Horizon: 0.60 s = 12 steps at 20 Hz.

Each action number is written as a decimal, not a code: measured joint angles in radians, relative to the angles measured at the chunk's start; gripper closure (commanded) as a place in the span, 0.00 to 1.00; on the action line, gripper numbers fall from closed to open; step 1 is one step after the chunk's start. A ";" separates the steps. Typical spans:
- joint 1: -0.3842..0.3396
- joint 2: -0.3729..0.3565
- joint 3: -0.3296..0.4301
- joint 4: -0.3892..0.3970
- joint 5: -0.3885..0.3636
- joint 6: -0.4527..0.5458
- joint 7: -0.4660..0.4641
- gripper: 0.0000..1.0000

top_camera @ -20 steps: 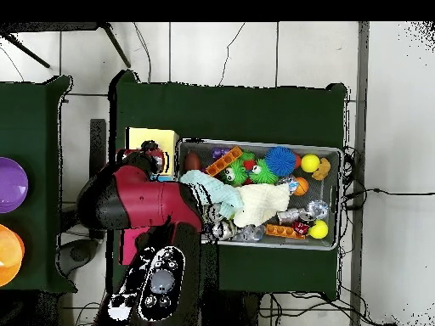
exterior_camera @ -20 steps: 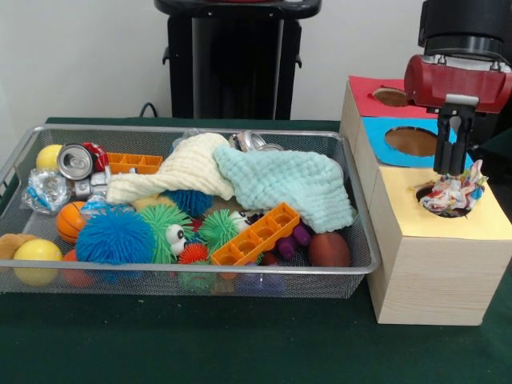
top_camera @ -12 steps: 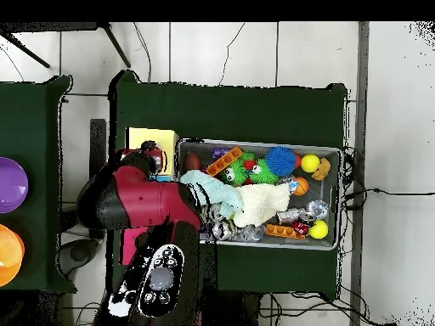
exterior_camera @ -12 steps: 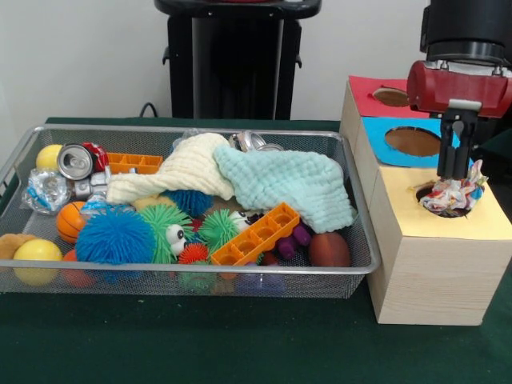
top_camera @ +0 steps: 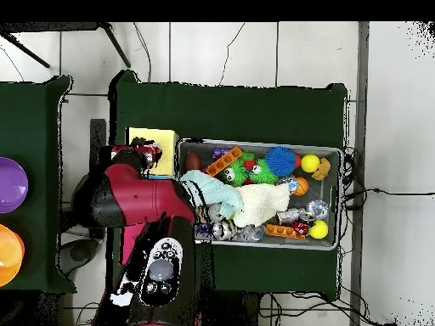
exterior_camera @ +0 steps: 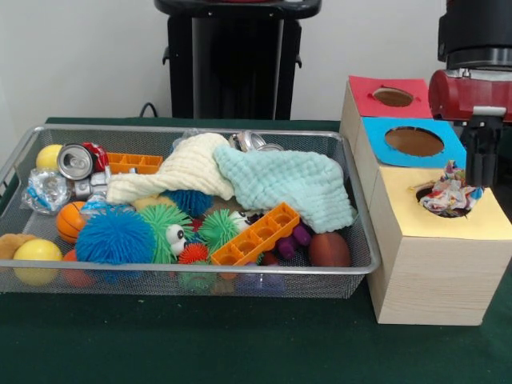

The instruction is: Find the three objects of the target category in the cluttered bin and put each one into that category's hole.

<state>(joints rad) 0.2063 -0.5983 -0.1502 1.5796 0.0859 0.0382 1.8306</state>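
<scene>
A crumpled multicoloured cloth (exterior_camera: 450,194) sits bunched in the hole of the yellow-topped box (exterior_camera: 416,224), sticking up above the rim. My gripper (exterior_camera: 482,180) hangs just right of it, apart from the cloth, closed with nothing between its fingers. In the overhead view my gripper (top_camera: 146,155) is at the edge of the yellow box (top_camera: 158,137). A cream knitted cloth (exterior_camera: 180,172) and a mint knitted cloth (exterior_camera: 288,182) lie across the toys in the wire bin (exterior_camera: 200,130).
Behind the yellow box stand a blue-topped hole (exterior_camera: 414,142) and a red-topped hole (exterior_camera: 393,97). The bin also holds spiky balls, orange trays, cans, yellow balls and a brown egg shape (exterior_camera: 329,250). In the overhead view my arm (top_camera: 140,199) covers the other boxes beside the bin (top_camera: 255,144).
My gripper has moved to the right, away from the multicoloured cloth, which stays bunched in the yellow hole. The bin's contents have not moved.
</scene>
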 measured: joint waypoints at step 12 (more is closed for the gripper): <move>-0.002 0.009 0.011 0.000 0.000 0.000 0.000 1.00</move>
<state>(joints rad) 0.2042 -0.5897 -0.1388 1.5796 0.0859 0.0378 1.8306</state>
